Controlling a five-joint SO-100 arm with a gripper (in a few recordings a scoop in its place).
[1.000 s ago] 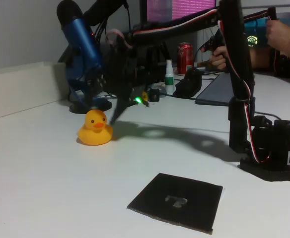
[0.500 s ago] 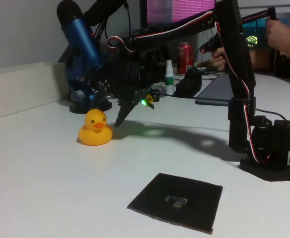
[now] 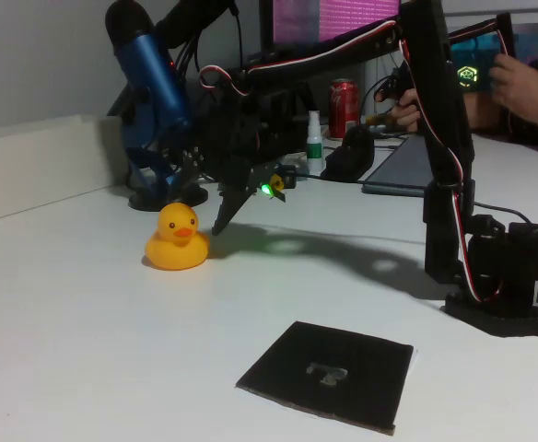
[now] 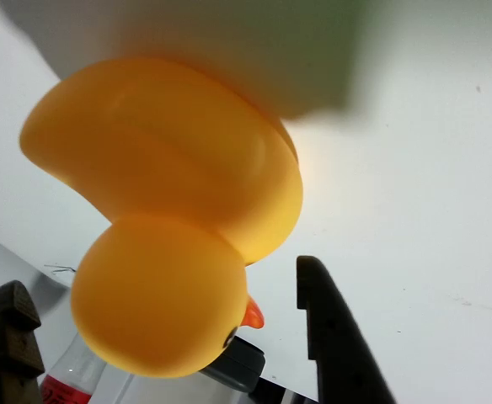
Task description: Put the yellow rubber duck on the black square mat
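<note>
The yellow rubber duck (image 3: 177, 239) sits upright on the white table at the left of the fixed view, facing the camera. My gripper (image 3: 216, 210) hangs just behind and to the right of it, open, one dark fingertip close to the duck's side. In the wrist view the duck (image 4: 170, 194) is very near, and its head lies between my gripper's (image 4: 157, 282) two dark fingers (image 4: 326, 328), which are spread apart and do not squeeze it. The black square mat (image 3: 329, 373) with a pale T mark lies flat at the front, to the right of the duck.
A blue microphone (image 3: 149, 83) on its stand rises right behind the duck. A red can (image 3: 344, 106), a small bottle (image 3: 314, 143) and dark desk gear stand further back. My arm's base (image 3: 504, 281) is at the right. A raised white ledge (image 3: 39, 166) runs along the left.
The gripper has shifted a little to the right behind the duck and lowered slightly in the first half second, then held still. The duck and the mat have not moved.
</note>
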